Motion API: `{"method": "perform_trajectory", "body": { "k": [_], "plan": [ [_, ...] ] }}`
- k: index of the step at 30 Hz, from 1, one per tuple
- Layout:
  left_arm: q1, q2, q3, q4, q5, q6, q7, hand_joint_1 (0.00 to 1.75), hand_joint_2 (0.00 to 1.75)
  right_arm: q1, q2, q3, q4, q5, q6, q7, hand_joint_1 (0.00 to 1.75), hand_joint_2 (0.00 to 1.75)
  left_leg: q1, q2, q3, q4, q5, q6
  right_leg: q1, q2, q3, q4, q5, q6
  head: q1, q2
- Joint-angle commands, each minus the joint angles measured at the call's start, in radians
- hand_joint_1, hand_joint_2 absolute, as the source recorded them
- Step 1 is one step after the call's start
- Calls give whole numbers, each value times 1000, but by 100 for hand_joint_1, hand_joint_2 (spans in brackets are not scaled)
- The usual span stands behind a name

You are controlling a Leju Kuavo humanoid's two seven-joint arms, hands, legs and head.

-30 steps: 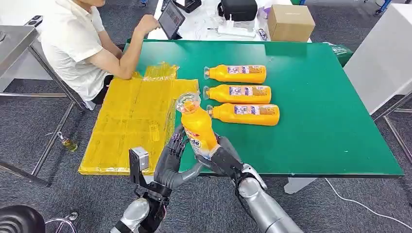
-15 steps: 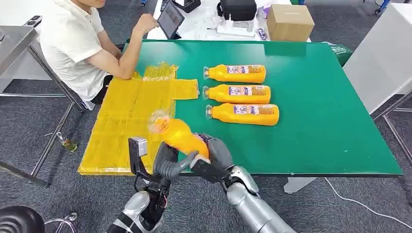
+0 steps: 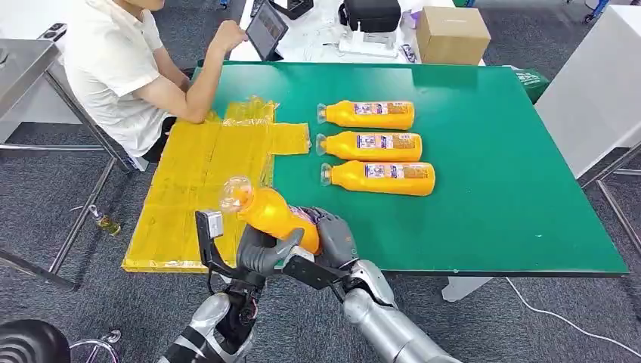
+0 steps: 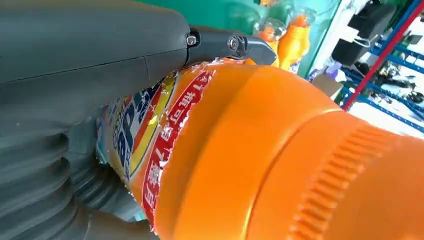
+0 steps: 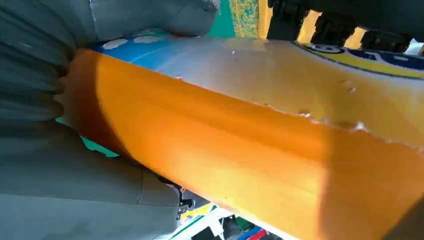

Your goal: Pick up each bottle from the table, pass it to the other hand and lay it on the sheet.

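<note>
Just off the near edge of the green table (image 3: pixel 484 227), the left hand (image 3: pixel 264 253) and the right hand (image 3: pixel 329 242) are both gripping one orange bottle (image 3: pixel 276 214), tilted with its cap toward the yellow sheet (image 3: pixel 204 189). Farther in on the table, three more bottles (image 3: pixel 374 144) are lying side by side just beside the sheet. At the table's far corner a person (image 3: pixel 121 68) is sitting, resting an arm on the sheet.

You see a green bench (image 3: pixel 491 204) carrying three orange bottles (image 3: pixel 376 145) lying side by side, beside a yellow sheet (image 3: pixel 200 189) overhanging its left edge.
</note>
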Motion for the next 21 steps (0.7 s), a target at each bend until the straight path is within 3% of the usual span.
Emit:
{"method": "perform_trajectory", "body": {
  "k": [1,2,3,6,7,11,21],
  "plan": [
    [-33,10,-62,-8,-6,-49,-7,175,175,-60,11,63,120,-4,27,-7,17,175,0,0,2,0,-1,1,0,-1,2,0,-1,-2,0,0],
    [-33,10,-62,-8,-6,-49,-7,175,175,-60,11,63,120,-4,27,-7,17,175,0,0,1,0,0,1,0,-1,1,0,0,-1,0,0],
    [-32,9,-61,-11,-8,-53,-14,175,175,-57,14,62,115,-11,27,-20,0,175,-1,0,3,0,-1,2,0,-2,3,0,-1,-2,0,0],
    [-27,2,-52,-31,26,-110,-31,175,175,-39,12,67,89,-70,94,-104,0,175,0,0,3,0,-1,2,0,-2,3,0,-1,-2,0,0],
    [-26,-3,-46,-37,55,-134,-28,175,175,-35,15,64,83,-99,130,-130,0,0,0,0,2,0,-1,1,1,-2,2,0,-1,-2,0,0],
    [-27,-2,-37,-47,116,-186,-19,175,175,-23,15,79,65,-121,144,-186,0,0,0,0,5,0,-2,3,1,-3,6,0,-3,-4,0,0],
    [-30,3,-39,-37,119,-195,-24,175,175,-22,11,80,58,-129,134,-199,0,0,0,-1,3,0,-1,2,1,-3,3,0,-2,-2,0,0]
  ]
}}
